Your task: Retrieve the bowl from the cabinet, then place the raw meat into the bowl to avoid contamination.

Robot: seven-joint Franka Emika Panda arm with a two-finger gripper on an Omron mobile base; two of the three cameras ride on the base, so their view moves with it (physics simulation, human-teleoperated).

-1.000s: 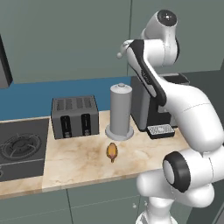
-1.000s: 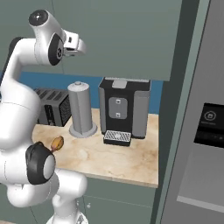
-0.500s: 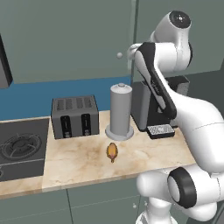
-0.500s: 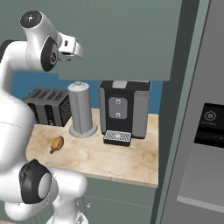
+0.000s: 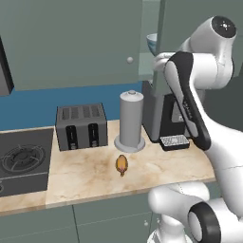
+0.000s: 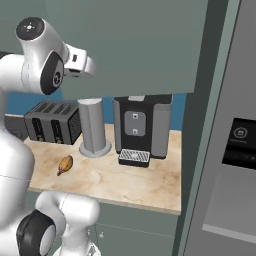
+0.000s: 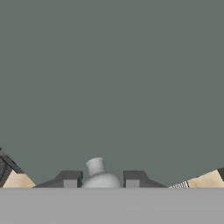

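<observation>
Kitchen counter (image 5: pixel 85 173) of pale marble beneath the grey-green cabinet (image 5: pixel 71 42), whose right door stands swung outward. Seen from the hand, the gripper (image 7: pixel 101 179) sits nearly closed, its tips flanking the door's pale knob (image 7: pixel 97 168) at close range; whether they press on it cannot be told. The bowl (image 5: pixel 152 42) rests on the inner shelf, beyond the door edge and level with the raised hand. The raw meat (image 5: pixel 122 164) lies on the counter well below, just in front of the grey canister (image 5: pixel 130 121).
</observation>
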